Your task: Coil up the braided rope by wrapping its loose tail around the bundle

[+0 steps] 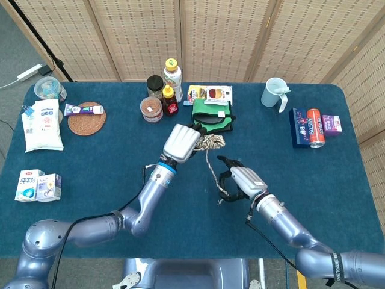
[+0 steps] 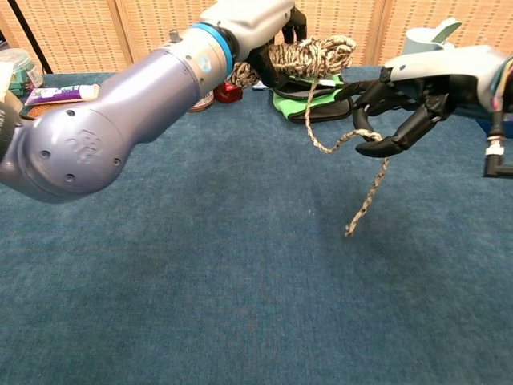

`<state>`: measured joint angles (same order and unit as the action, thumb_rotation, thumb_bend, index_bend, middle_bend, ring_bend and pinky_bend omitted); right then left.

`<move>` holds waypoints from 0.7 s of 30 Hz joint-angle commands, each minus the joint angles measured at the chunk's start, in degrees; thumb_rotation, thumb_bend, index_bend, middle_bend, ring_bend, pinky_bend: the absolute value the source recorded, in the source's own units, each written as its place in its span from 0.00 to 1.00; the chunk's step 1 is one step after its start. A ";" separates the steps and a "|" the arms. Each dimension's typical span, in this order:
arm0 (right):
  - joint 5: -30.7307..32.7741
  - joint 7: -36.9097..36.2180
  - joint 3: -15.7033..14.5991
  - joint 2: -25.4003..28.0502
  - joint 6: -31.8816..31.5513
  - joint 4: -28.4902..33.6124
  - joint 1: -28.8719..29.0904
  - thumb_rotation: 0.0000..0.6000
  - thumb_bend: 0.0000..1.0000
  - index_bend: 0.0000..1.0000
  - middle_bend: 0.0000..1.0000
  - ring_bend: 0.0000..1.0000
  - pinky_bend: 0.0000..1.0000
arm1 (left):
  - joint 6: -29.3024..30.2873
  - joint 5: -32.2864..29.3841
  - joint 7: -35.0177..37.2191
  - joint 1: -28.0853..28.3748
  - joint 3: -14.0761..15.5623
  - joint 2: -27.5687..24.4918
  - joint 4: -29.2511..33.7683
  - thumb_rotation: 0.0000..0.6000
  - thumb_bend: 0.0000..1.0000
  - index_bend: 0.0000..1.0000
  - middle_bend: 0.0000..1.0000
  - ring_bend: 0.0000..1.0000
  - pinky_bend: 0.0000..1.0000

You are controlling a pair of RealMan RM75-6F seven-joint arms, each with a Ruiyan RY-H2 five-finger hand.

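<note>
The braided rope bundle (image 1: 212, 142) (image 2: 311, 56), beige and dark, is held above the table in my left hand (image 1: 182, 142) (image 2: 255, 24), just in front of the green pouch. Its loose tail (image 1: 211, 171) (image 2: 322, 138) runs from the bundle down toward me into my right hand (image 1: 242, 181) (image 2: 417, 95). That hand holds the tail between its curled dark fingers (image 2: 377, 144). The free end (image 2: 361, 204) dangles below the right hand, above the cloth. The two hands are apart, with the tail slack between them.
A green and black pouch (image 1: 212, 118) lies just behind the bundle. Bottles and jars (image 1: 162, 90) stand at the back centre, with a cup (image 1: 275, 93) at the back right. Boxes and a can (image 1: 311, 127) sit at the right edge. Packets and a coaster (image 1: 86, 118) lie left.
</note>
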<state>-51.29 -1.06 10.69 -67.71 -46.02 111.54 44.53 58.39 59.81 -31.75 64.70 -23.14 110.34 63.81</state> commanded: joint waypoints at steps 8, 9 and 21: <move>-2.53 -3.22 2.66 4.03 1.11 6.56 -0.21 1.00 0.47 0.71 0.00 0.00 0.00 | -1.57 1.81 -2.90 1.96 3.82 4.20 -7.17 1.00 0.42 0.51 0.42 0.46 0.63; -2.28 -3.32 3.00 4.20 1.17 6.80 0.05 1.00 0.47 0.71 0.00 0.00 0.00 | -1.59 2.16 -2.90 2.00 4.13 4.48 -7.83 1.00 0.42 0.51 0.42 0.46 0.63; 7.04 -2.73 8.56 5.34 0.08 9.34 5.73 1.00 0.47 0.71 0.00 0.00 0.00 | -2.78 7.19 -0.13 1.47 7.95 6.09 -12.90 1.00 0.42 0.51 0.42 0.47 0.63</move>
<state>-45.98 -3.86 18.31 -62.64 -45.69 120.27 49.14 55.70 66.80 -32.08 66.25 -15.36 116.26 51.17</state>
